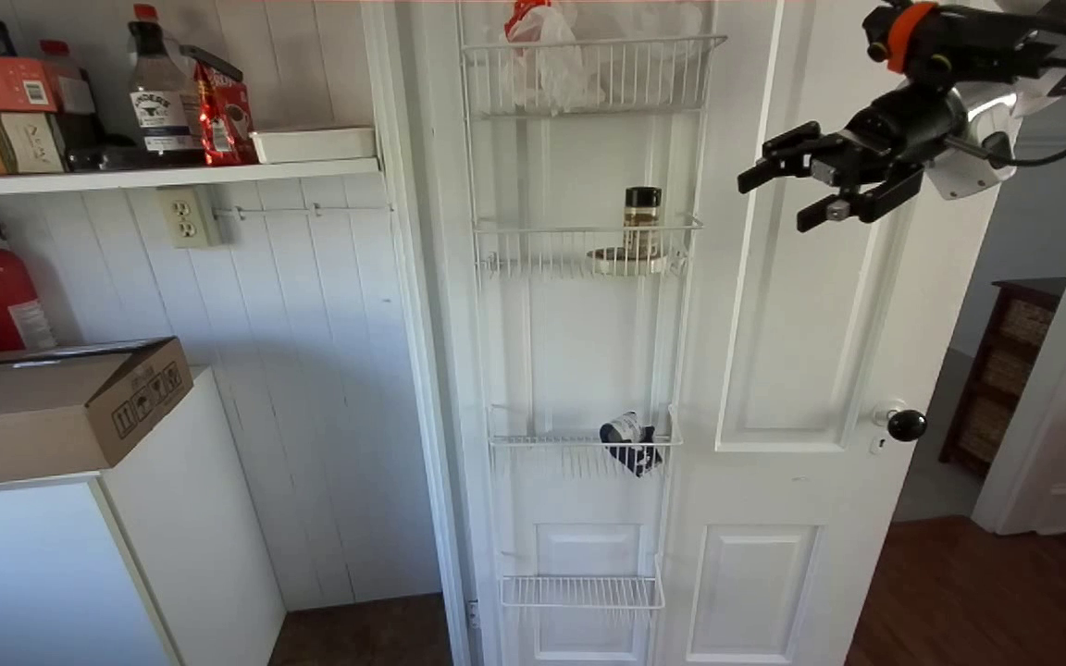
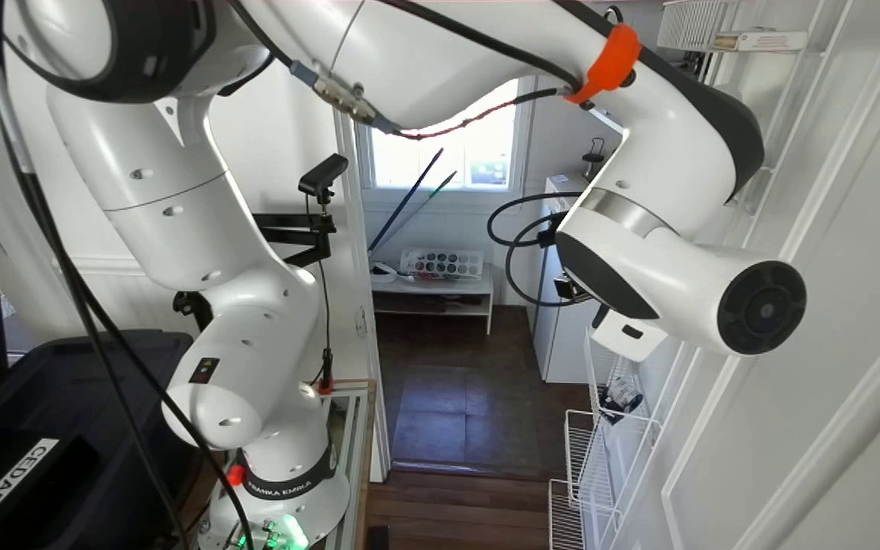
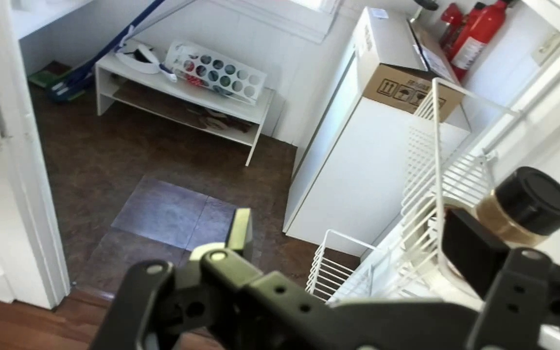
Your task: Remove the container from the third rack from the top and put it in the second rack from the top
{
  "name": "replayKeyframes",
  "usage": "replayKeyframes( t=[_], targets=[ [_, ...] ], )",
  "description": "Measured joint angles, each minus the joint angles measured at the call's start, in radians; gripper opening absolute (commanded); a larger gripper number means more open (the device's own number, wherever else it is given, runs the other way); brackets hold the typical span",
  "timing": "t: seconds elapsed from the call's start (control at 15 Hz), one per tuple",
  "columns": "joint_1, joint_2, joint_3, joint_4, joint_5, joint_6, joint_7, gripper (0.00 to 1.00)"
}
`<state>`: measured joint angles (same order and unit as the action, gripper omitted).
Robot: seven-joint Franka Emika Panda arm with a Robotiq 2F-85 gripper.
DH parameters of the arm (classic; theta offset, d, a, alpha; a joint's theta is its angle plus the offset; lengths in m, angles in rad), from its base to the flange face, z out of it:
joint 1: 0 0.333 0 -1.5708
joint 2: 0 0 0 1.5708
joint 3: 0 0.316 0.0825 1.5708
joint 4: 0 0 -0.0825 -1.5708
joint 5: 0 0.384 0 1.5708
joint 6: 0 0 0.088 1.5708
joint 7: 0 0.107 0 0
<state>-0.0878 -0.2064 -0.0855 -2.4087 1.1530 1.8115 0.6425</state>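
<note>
In an exterior view I see the end effector (image 1: 775, 202) spread wide before the white door (image 1: 787, 305); the black-capped container (image 1: 641, 222) stands in the wire basket (image 1: 547, 229) just below the one with plastic bags (image 1: 551, 69). In an exterior view, the arm (image 2: 409, 76) mostly hides the end effector. In the wrist view, a finger (image 3: 474, 248) partly covers the container; whether they touch, I can't tell.

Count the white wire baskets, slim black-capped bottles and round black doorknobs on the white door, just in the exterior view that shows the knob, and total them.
Shallow white wire baskets: 4
Slim black-capped bottle: 1
Round black doorknob: 1
Total: 6
</note>
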Motion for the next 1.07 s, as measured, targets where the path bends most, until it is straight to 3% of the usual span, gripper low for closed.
replayKeyframes(
  t=[0.53, 1.07],
  targets=[
    [0.035, 0.039, 0.088, -0.008, 0.292, 0.231, 0.082, 1.0],
    [0.061, 0.09, 0.102, 0.014, 0.462, 0.287, 0.107, 1.0]
  ],
)
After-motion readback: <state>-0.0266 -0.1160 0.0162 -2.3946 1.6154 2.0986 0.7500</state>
